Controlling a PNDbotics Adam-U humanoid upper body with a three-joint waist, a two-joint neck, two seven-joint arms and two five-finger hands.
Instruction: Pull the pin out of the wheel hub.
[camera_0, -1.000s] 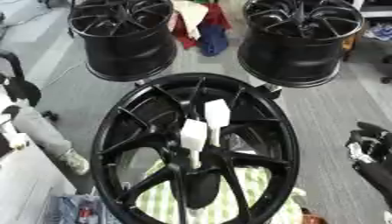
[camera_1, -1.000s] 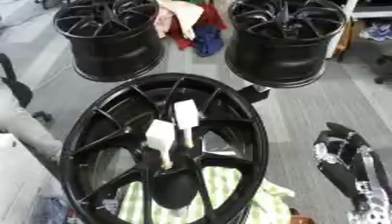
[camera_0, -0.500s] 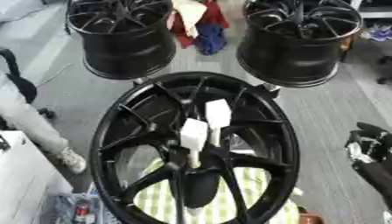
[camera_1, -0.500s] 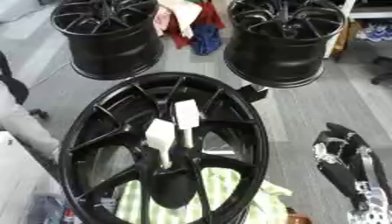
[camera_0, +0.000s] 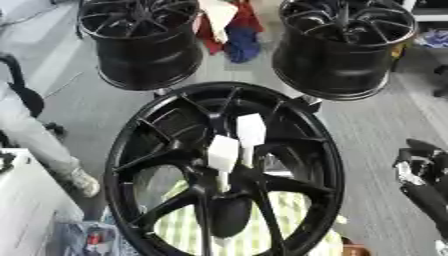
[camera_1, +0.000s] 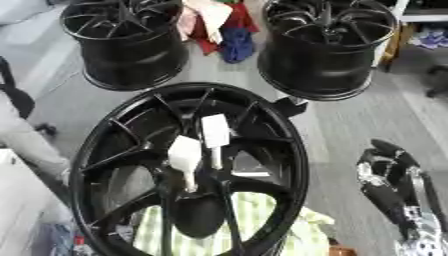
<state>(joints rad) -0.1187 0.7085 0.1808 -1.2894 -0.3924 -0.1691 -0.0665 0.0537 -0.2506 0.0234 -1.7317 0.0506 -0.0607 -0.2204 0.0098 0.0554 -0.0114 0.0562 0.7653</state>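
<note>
Only our left hand has moved: our right hand (camera_1: 389, 182) idles, fingers unreadable; two white-tagged pins (camera_1: 185, 159) stand upright in the wheel hub (camera_1: 199, 210).

I see a grey floor (camera_0: 376, 130) carrying everything. Two black spoked wheel rims (camera_0: 144, 42) (camera_0: 341, 45) stand on it. A red and blue cloth heap (camera_0: 232, 35) lies between them.

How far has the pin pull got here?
Nothing looks done: two white-tagged pins stand in the big black wheel near its hub. Nothing is in hand; the right hand sits off to the side, away from the wheel. Reaching, grasping and pulling all remain.
</note>
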